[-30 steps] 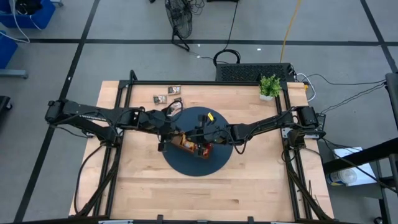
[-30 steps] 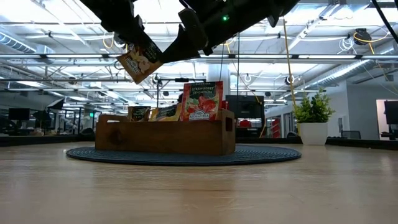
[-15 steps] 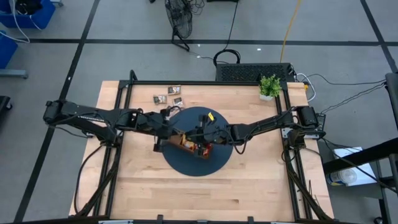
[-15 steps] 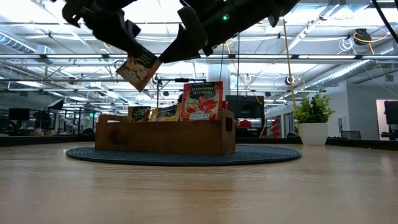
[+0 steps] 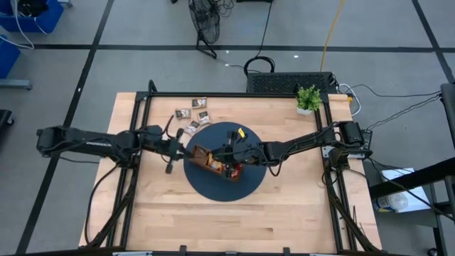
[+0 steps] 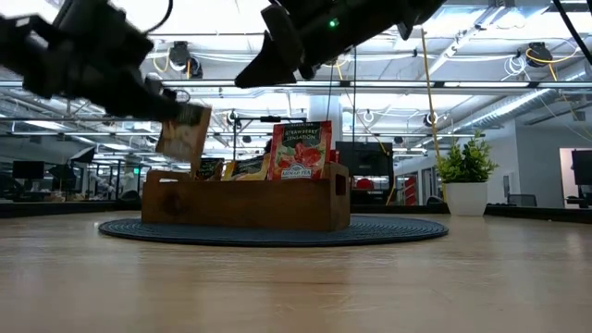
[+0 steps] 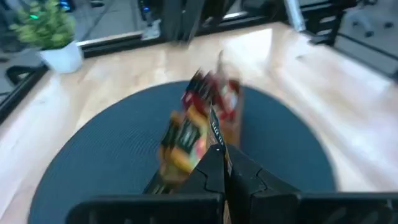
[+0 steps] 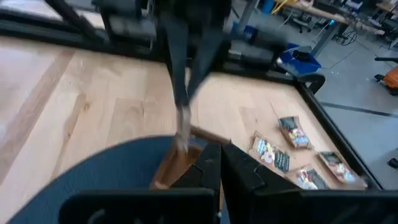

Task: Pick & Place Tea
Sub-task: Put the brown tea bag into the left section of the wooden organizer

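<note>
The left gripper's [image 6: 171,108] fingers are clamped on a sachet [image 6: 182,135], which hangs edge-down and slightly tilted above the tray's [image 6: 245,199] left end. The right gripper [image 5: 226,151] is pressed shut and empty above the tray, where a red sachet [image 6: 301,150] stands upright. More sachets [image 5: 192,114] lie flat near the counter's far edge, left of centre.
</note>
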